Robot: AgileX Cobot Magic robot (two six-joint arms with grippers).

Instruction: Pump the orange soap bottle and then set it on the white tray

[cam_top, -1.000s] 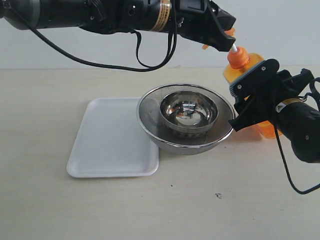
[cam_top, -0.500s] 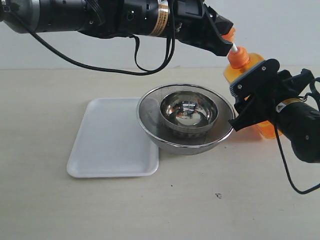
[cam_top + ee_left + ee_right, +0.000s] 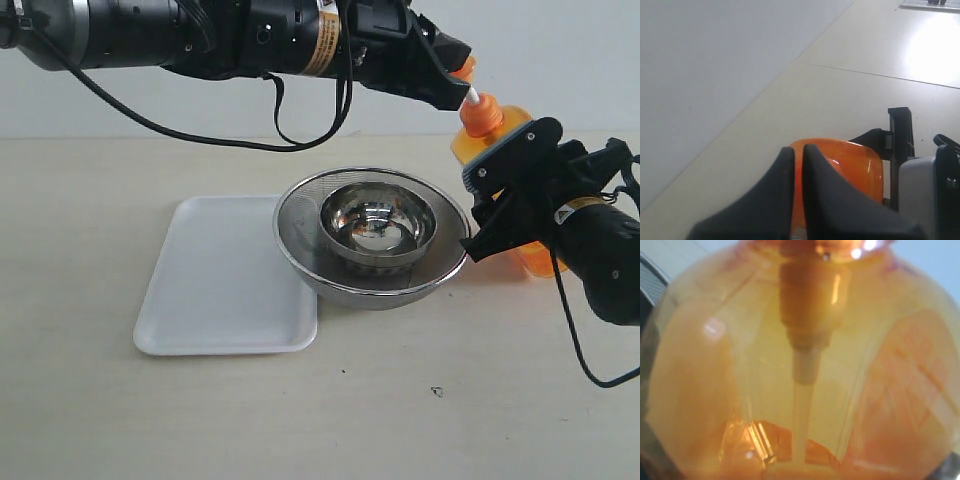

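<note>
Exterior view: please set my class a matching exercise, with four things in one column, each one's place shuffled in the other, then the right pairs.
Things
1. bottle
2. tray
3. small bowl
4. left gripper

Places
A. inside the large bowl
B. tip at the pump head
C. lying flat, left of both bowls
D. held by the right gripper

Pairs: 1-D, 2-C, 3-A, 4-B
</note>
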